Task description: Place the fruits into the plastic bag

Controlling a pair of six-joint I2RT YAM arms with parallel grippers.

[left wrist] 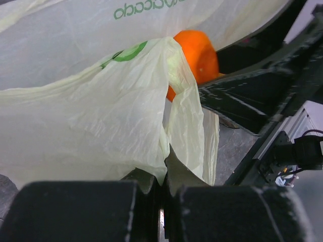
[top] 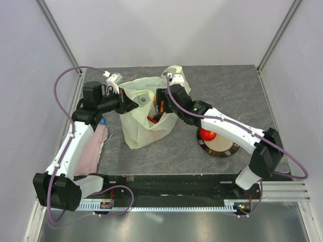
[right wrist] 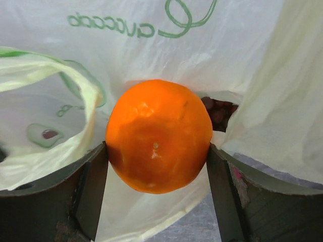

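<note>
Pinching the orange at the mouth of the plastic bag, the right end effector risked missing — if the left end effector (clamped on the rim) slipped.

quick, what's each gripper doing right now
left gripper: shut on the edge of the bag.
right gripper: shut on the orange.

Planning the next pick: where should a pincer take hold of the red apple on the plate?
Probably across the widest middle of the red apple, coming straight down. It looks round, so any opposite sides serve, and it lies on the plate. The right arm partly covers it, and the right pincer, shut on the orange, must let go first.
</note>
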